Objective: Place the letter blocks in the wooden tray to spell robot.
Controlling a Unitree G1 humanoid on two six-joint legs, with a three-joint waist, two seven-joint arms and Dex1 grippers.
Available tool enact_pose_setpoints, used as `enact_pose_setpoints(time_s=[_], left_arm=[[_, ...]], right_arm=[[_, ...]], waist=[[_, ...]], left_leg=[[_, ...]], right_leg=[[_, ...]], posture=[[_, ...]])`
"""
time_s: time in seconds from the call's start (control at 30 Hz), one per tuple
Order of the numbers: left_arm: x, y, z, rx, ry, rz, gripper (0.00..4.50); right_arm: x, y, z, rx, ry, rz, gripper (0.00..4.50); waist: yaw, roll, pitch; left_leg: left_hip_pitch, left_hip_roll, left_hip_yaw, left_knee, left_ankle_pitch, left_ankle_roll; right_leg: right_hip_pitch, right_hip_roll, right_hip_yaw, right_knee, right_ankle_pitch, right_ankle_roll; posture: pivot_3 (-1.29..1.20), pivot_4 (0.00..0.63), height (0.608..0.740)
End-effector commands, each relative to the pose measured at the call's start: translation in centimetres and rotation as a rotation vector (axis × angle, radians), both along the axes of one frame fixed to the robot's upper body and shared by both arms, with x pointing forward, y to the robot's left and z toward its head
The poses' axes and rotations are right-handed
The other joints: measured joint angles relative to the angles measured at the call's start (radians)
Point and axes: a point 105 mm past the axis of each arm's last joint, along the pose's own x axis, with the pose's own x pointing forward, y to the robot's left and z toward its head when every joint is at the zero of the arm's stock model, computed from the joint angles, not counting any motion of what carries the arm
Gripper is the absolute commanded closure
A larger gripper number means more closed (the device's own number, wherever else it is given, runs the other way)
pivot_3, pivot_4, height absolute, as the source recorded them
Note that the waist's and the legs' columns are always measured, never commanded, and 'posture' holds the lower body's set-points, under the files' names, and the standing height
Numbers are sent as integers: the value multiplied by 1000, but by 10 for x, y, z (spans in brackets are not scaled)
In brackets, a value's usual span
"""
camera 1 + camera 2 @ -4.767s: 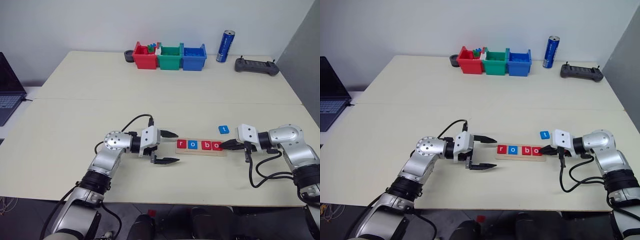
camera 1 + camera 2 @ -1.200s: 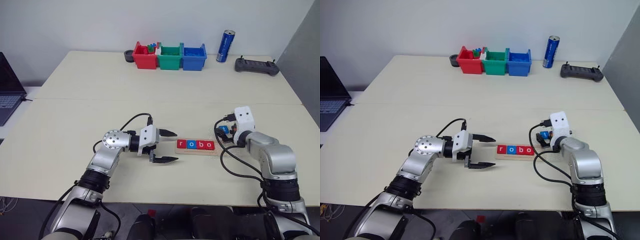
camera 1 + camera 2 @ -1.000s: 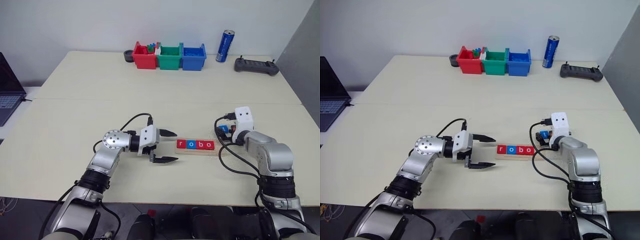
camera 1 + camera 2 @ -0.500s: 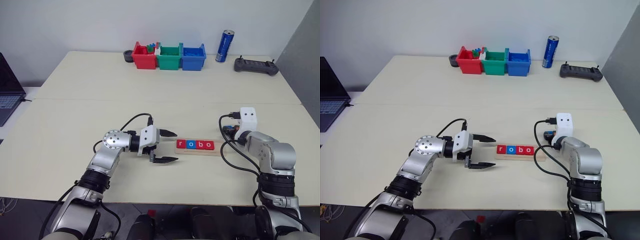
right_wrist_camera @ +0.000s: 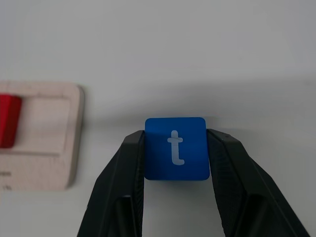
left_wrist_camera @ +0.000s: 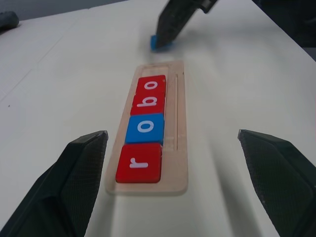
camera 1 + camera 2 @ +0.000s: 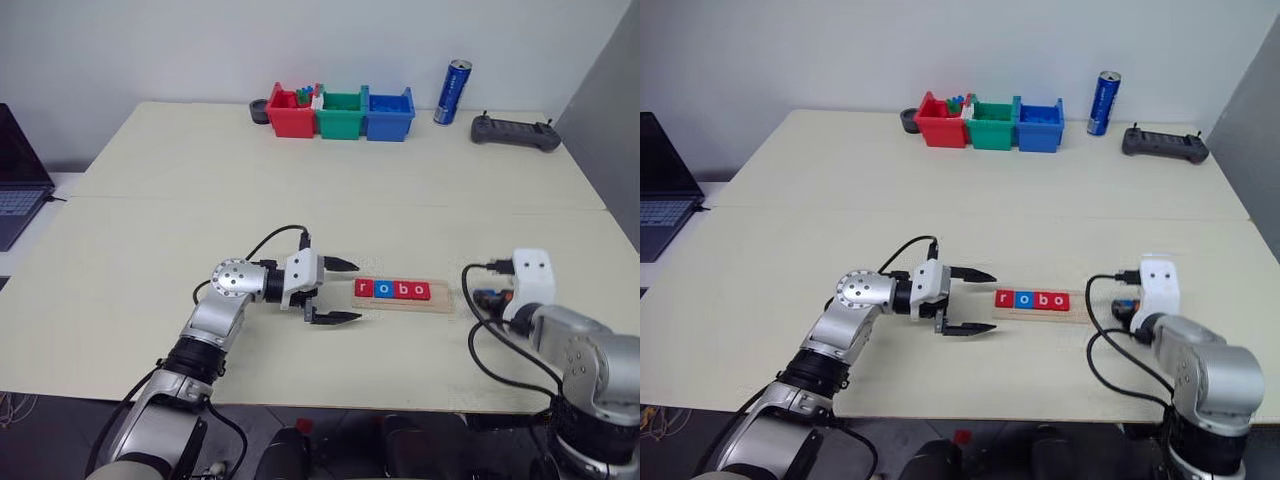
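Here the right gripper (image 5: 175, 148) pinches the blue t tile (image 5: 175, 148) by its two side edges, just past the tray's (image 5: 49, 173) empty end; the right wrist view gives the letter plainly, while from the head views the arm's white housing hides the fingers and leaves just a speck of blue beside it; the left wrist view catches the same tile (image 6: 159, 43) as a blue corner under dark fingers beyond the tray's far end. The left gripper (image 7: 340, 291) hangs spread wide at the tray's other end, holding nothing; its view looks along the tray (image 6: 178, 123) and reads four tiles (image 6: 145, 127) seated touching in a row: red r, blue o, red b, red o; one free slot follows the last o.
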Motion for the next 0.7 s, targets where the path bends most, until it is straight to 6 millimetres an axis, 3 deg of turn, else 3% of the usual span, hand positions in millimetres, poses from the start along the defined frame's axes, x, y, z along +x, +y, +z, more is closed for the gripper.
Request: enact_pose_setpoints(time_s=[0.03, 0.17, 0.3, 0.47, 0.7], left_arm=[[1, -2, 5, -9, -28, -5, 0], [2, -4, 5, -9, -29, -14, 0], [2, -3, 5, -7, -30, -17, 0], [2, -2, 3, -8, -29, -14, 0], [3, -5, 3, -15, -32, -16, 0]], right_arm=[[-9, 3, 0, -8, -12, -2, 3038], [-7, 5, -11, -3, 18, -15, 3038], [-8, 2, -5, 7, -10, -15, 1759], [2, -13, 36, -47, -140, -37, 75], [27, -10, 88, -79, -297, 14, 30]], waist=[[-1, 0, 0], [-1, 0, 0], [-1, -1, -1], [1, 0, 0], [0, 1, 0]], left_leg=[[0, 0, 0, 0, 0, 0], [1, 0, 0, 0, 0, 0], [1, 0, 0, 0, 0, 0], [1, 0, 0, 0, 0, 0], [1, 1, -1, -1, 0, 0]], right_leg=[[0, 0, 0, 0, 0, 0], [1, 1, 0, 0, 0, 0], [1, 1, 0, 0, 0, 0], [1, 0, 0, 0, 0, 0], [0, 1, -1, 0, 0, 0]], posture=[[0, 150, 740], [0, 150, 740], [0, 150, 740], [0, 150, 740], [0, 150, 740]])
